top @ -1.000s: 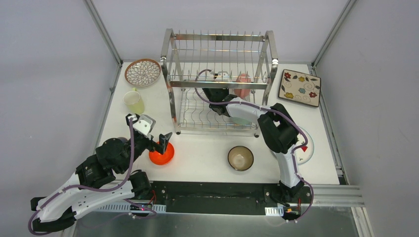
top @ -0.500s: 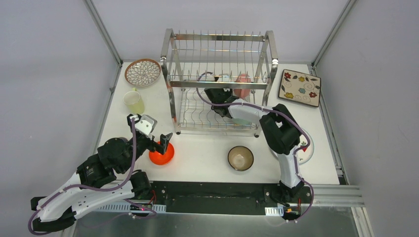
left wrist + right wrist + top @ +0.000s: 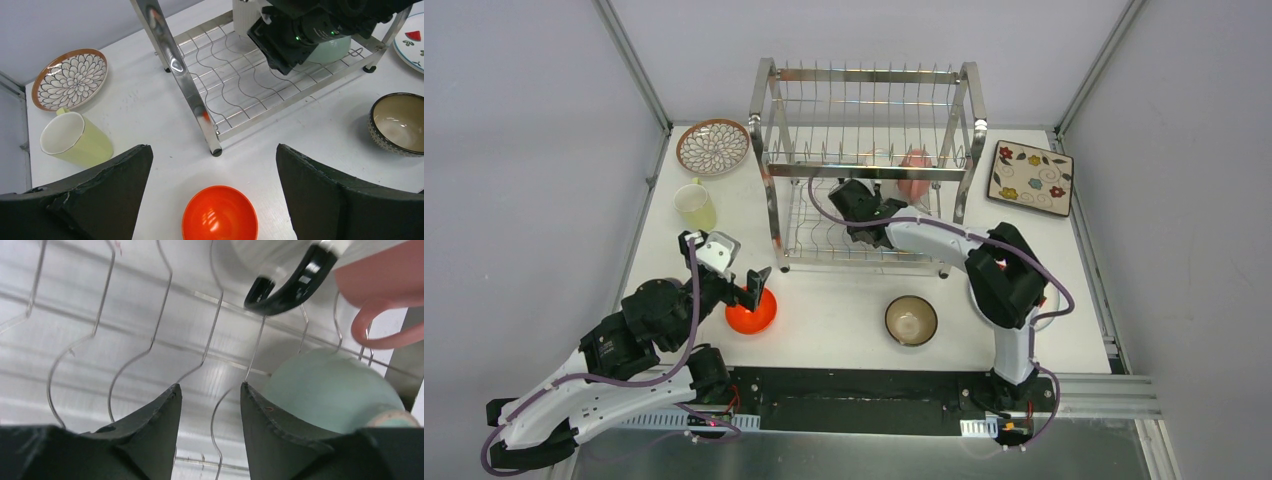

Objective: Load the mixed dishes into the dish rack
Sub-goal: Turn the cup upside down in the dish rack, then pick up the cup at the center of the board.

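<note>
Drawn back since a second ago: right gripper (image 3: 856, 200), now nearer, out from the far part of the dish rack (image 3: 804, 170) to its lower tier's middle. Fingers parted too, with a narrow gap showing in the right wrist view (image 3: 210, 387) and nothing between them but the shelf wire below. Just beyond those fingers, inside the rack: white mug (image 3: 280, 255) with a black handle, pink cup (image 3: 385, 270) to its right, and mint bowl (image 3: 325, 395) resting on the lower wire at the right. No change on the left: left gripper (image 3: 212, 150) spread wide, gripping nothing, poised above the orange bowl (image 3: 220, 217) on the table just near of the rack's near-left post. Elsewhere on the table, all outside the rack: brown bowl (image 3: 911, 320) near of the rack's right half, pale yellow cup (image 3: 695, 206) left of the rack, petal-pattern plate (image 3: 713, 146) at the far left, square floral plate (image 3: 1030, 177) at the far right, strawberry plate (image 3: 410, 42) right, largely hidden under the right arm in the top view.
</note>
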